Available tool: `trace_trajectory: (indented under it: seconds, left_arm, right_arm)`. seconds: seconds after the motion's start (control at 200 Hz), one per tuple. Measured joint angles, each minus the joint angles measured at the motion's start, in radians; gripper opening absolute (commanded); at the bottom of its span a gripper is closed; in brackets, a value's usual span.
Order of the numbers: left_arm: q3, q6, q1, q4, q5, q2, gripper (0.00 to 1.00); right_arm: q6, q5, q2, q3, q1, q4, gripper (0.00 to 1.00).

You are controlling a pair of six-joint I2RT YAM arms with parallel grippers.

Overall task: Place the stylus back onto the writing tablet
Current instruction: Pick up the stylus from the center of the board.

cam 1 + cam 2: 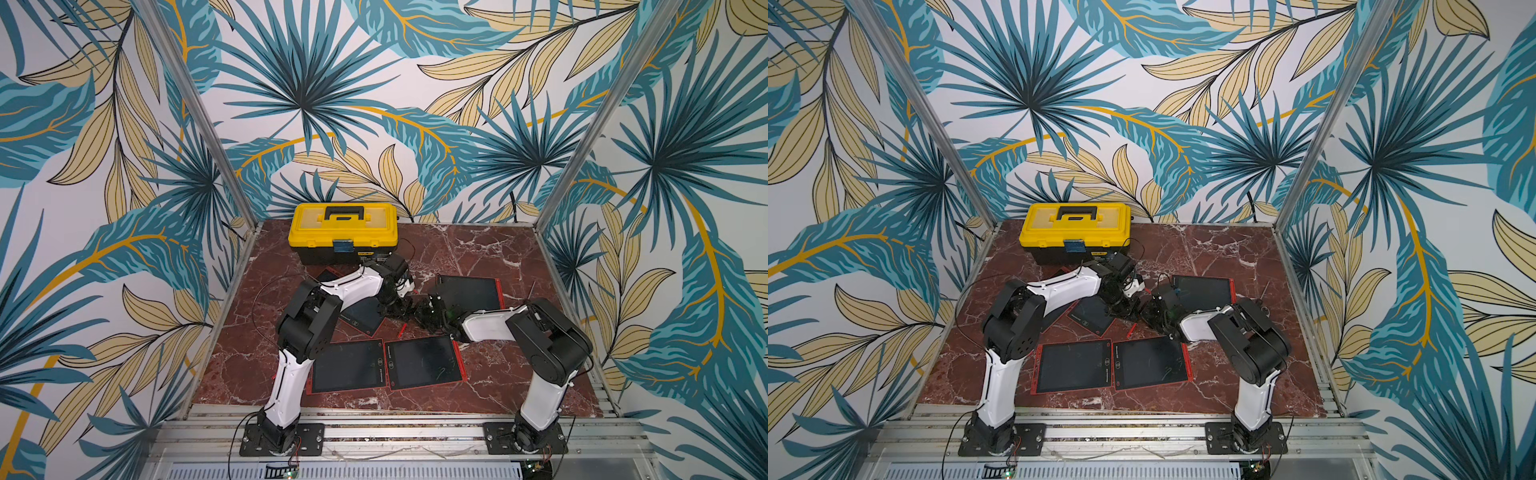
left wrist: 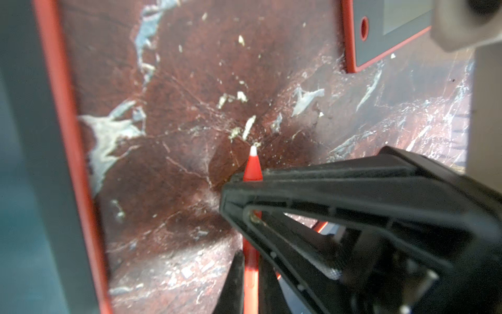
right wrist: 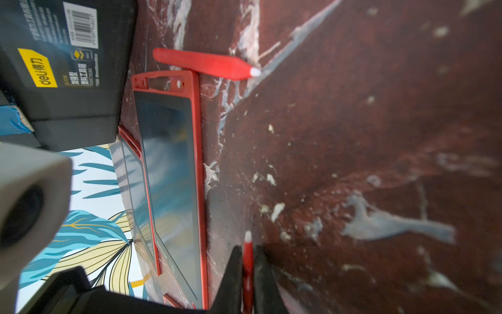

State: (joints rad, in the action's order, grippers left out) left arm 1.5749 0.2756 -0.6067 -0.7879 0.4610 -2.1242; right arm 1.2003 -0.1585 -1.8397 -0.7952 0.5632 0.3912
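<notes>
Closest to the left wrist camera are the two black fingers [image 2: 233,288] of your left gripper [image 2: 250,261]. They are squeezed tight on the red stylus [image 2: 252,165]. Your right gripper [image 3: 247,254] pinches the same stylus too, nearer its white tip. So both grippers hold one stylus, and they meet over the middle of the table [image 1: 478,249].

You can see that the stylus is not on a tablet. Its tip points down at a bare red spot of the table. I cannot tell if the tip touches the table.

A writing tablet [image 3: 168,176] with a red frame lies flat just beside the tip. Its dark screen has nothing on it.

A spare stylus [image 3: 206,64] lies flat on the table, just beside one end of that writing tablet. It is near the black bottom of the toolbox [image 3: 68,68]. In both top views the toolbox has a yellow lid and stands at the back of the table.

Near the front edge, a front tablet [image 1: 347,365] lies flat with a second tablet [image 1: 424,361] just beside it.
</notes>
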Motion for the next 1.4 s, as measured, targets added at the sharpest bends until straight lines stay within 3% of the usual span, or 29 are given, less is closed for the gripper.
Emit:
trace_trajectory:
  seconds: [0.17, 0.556, 1.081, 1.317, 1.402]
  left_arm:
    - [0.000, 0.000, 0.000, 0.002, 0.001, 0.000, 0.21]
    - [-0.018, 0.005, 0.013, 0.006, 0.016, 0.032, 0.29]
    - [-0.144, 0.029, 0.067, 0.013, 0.032, 0.292, 0.33]
    - [-0.209, 0.097, 0.067, 0.055, 0.080, 0.441, 0.33]
    - [-0.232, 0.122, 0.067, 0.089, 0.093, 0.513, 0.38]
  right_arm:
    - [-0.001, 0.000, 0.000, 0.000, -0.001, 0.000, 0.02]
    - [-0.058, 0.036, 0.044, 0.000, -0.002, -0.082, 0.01]
    - [-0.345, 0.161, 0.332, -0.014, -0.002, -0.455, 0.01]
    - [-0.483, 0.186, 0.515, -0.039, -0.003, -0.630, 0.01]
    - [-0.516, 0.188, 0.576, -0.042, -0.003, -0.679, 0.00]
